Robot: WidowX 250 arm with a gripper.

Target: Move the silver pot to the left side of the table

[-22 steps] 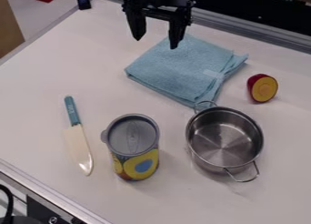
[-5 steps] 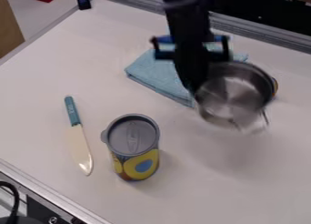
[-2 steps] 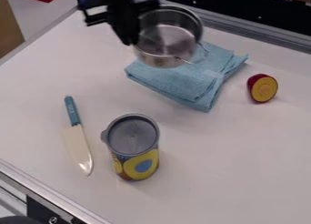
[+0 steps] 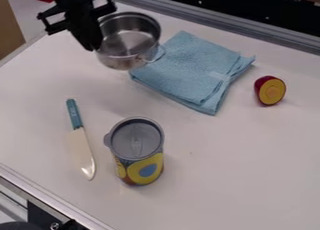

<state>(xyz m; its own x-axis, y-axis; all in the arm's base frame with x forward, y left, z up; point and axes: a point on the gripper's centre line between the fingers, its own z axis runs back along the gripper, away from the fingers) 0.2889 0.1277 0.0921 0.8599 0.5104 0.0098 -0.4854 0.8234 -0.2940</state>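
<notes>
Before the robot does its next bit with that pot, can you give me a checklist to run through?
1. Silver pot held by the gripper: ok, at its left edge.
2. Pot's opening facing up: ok.
3. Pot free of the blue cloth: cannot tell, its right handle overlaps the cloth's edge in view.
4. Knife away from the pot: ok.
5. Can standing upright: ok.
6. Pot resting on the table: no.
</notes>
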